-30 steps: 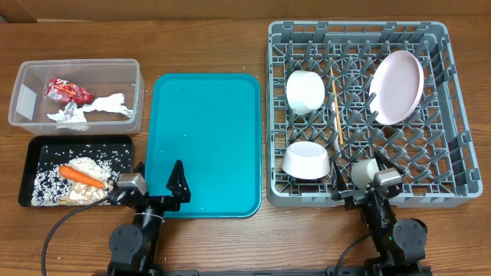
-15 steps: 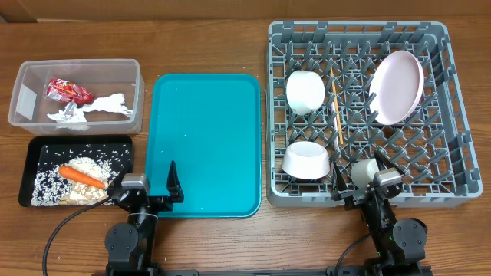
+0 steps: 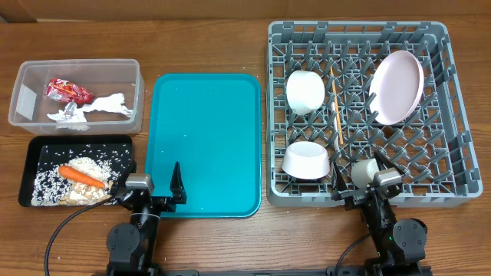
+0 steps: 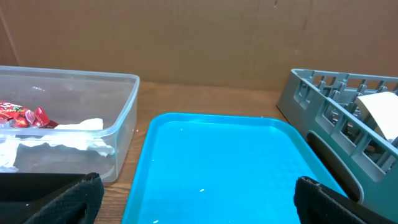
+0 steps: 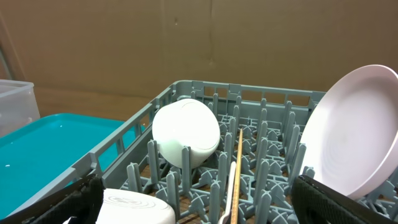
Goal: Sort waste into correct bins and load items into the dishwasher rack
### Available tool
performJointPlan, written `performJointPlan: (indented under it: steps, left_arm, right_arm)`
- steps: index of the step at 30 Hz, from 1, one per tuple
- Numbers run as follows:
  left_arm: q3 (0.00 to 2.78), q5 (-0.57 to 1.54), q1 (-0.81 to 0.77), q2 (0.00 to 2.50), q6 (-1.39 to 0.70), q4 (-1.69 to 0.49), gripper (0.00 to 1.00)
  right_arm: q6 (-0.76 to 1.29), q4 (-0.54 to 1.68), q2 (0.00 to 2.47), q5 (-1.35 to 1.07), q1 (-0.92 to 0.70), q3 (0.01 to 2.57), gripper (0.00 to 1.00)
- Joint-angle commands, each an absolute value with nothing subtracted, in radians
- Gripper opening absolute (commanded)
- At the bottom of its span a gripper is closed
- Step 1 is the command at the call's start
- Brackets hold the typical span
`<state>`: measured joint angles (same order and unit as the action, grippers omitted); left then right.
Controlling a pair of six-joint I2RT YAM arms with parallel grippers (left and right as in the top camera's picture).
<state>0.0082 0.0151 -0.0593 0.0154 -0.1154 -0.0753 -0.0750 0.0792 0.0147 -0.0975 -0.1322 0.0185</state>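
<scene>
Above the table, left arm: folded low at the near edge, left gripper [image 3: 147, 184] over the near left corner of the teal tray [image 3: 203, 115], just beside the black tray [image 3: 34, 146]
Left gripper, overhead: jaws spread wide, nothing between them
Right arm, overhead: folded low at the near edge, right gripper [image 3: 368, 178] at the near wall of the dishwasher rack [image 3: 353, 28]
Right gripper, overhead: jaws wide apart above the cup [image 3: 364, 170]
Waste, overhead: wrapper [image 3: 67, 90] and napkin [image 3: 103, 105] in the clear tub [image 3: 23, 77]; carrot [image 3: 80, 175] on rice [image 3: 92, 163] in the black tray
Dishes, overhead: plate [image 3: 397, 87] leaning on pegs, far bowl [image 3: 305, 90], near bowl [image 3: 306, 159] and chopstick [image 3: 336, 115] in the rack
Left wrist view: left gripper [image 4: 198, 183] wide apart, empty, over the teal tray [image 4: 217, 162]; clear tub [image 4: 124, 106] left, dishwasher rack [image 4: 323, 106] right
Right wrist view: right gripper [image 5: 198, 186] wide apart, gripping nothing; far bowl [image 5: 185, 134], chopstick [image 5: 236, 168] and plate [image 5: 348, 130] ahead
</scene>
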Motion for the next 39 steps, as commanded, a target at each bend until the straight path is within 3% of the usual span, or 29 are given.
performJointPlan:
  steps: [1,13,20,39]
  left_arm:
    - [0.005,0.025,-0.066,0.004,-0.097,-0.075,1.00]
    - [0.005,0.026,-0.066,0.004,-0.097,-0.075,1.00]
    - [0.005,0.026,-0.066,0.004,-0.097,-0.075,1.00]
    - [0.005,0.026,-0.066,0.004,-0.097,-0.075,1.00]
  right_arm:
    - [-0.076,0.075,0.003,-0.099,-0.129,0.008,1.00]
    - [-0.076,0.074,0.003,-0.099,-0.125,0.008,1.00]
    - [-0.076,0.074,0.003,-0.098,-0.039,0.008,1.00]
    - [-0.076,0.074,0.003,-0.099,-0.072,0.008,1.00]
